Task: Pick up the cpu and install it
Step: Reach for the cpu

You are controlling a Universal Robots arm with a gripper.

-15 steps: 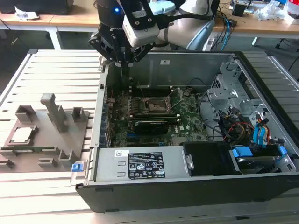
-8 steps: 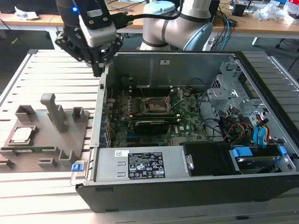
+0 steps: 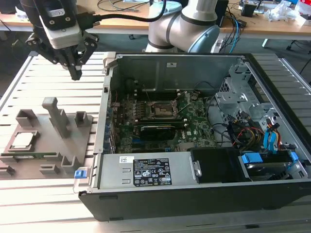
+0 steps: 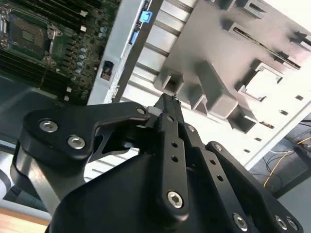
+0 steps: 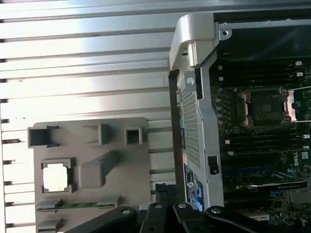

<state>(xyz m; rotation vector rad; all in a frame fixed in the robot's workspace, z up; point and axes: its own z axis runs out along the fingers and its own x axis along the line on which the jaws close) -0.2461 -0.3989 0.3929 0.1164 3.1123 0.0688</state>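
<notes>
Cpu [image 3: 23, 141], flat in its recess of the grey fixture [image 3: 51, 148] on the table [image 3: 43, 199], ungrasped; hand [image 3: 76, 74], fingers pinched together and empty, hovering well apart; pick likely wants level, square descent onto opposite edges.

Exterior view's top edge cuts off the arm [image 3: 194, 22]; computer case [image 3: 204, 189] runs off its right. In first wrist view cpu [image 5: 54, 177] glare-washed, surface unreadable. Motherboard socket [image 3: 160, 110] pins too small to tell.
</notes>
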